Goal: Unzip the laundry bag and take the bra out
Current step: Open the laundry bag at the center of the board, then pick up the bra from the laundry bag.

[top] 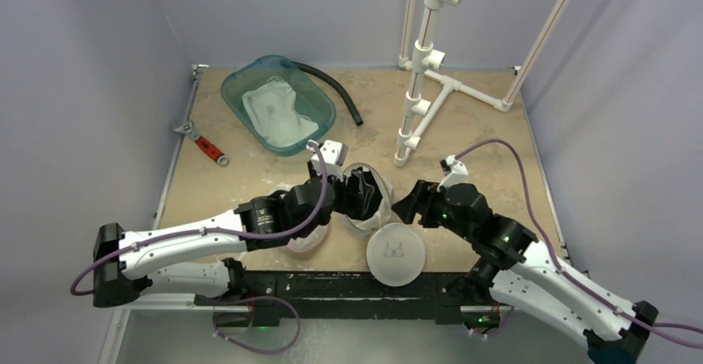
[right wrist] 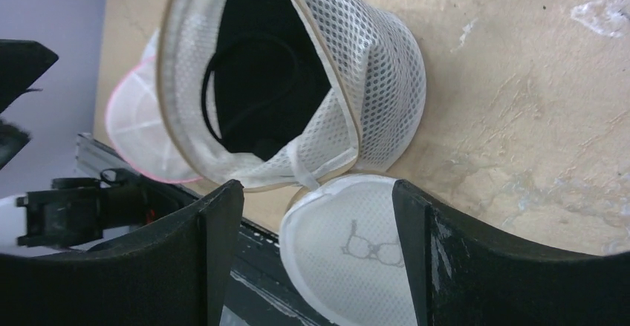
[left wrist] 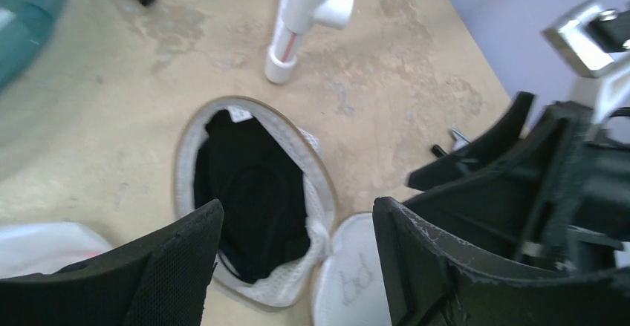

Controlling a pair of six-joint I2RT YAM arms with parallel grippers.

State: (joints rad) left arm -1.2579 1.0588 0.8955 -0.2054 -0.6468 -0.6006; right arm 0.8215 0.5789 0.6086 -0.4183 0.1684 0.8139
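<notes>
Inside open laundry bag (right wrist: 375, 66), black bra (right wrist: 275, 81)

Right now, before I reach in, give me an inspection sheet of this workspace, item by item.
Surface: tan table, scuffed and stained.
Job's things: mesh laundry bag unzipped, lid flopped onto the table; black bra inside.
Clutter: teal tub holding a white cloth, black hose, red-handled wrench, pink-trimmed bag under the left arm, PVC frame.
Grippers: left gripper and right gripper both open, empty, either side of the bag's mouth.
Cables: purple cable looped along each arm.
Surroundings: lavender walls around the table.
</notes>
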